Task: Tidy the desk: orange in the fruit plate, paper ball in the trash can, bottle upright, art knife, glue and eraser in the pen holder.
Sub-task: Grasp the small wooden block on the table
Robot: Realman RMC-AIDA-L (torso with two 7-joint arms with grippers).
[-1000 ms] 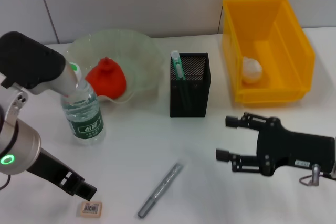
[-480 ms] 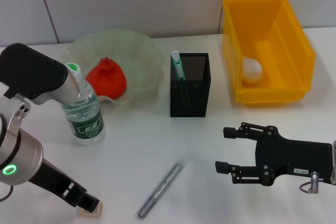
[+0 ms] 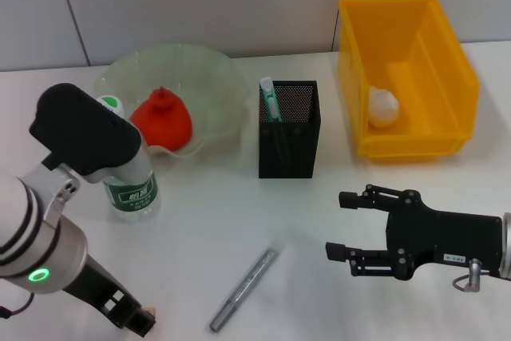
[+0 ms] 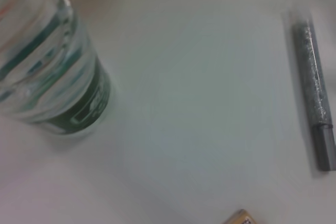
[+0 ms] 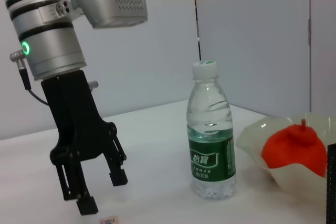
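Left gripper [image 5: 97, 192] hung low over the small tan rectangular eraser [image 5: 108, 220] at the near edge of the white worktop [image 3: 239, 221], jaws spread, nothing between them. Clear plastic water bottle with green label [image 3: 132, 189] stood upright close behind it, partly masked by the arm. Thin grey-silver glue stick [image 3: 243, 291] lay apart toward the middle. Right gripper [image 3: 335, 225] hovered beyond, jaws wide, empty. Tall black mesh pen holder [image 3: 289, 129] held the mint-green art knife [image 3: 270, 100].

Head view bright, even overhead light; soft faint shadows on white bench [image 3: 239, 221]. Left wrist view blurred throughout, bottle [image 4: 50, 72] close and smeared, glue [image 4: 314, 93] soft. Right wrist view sharp, dimmer grey backdrop.
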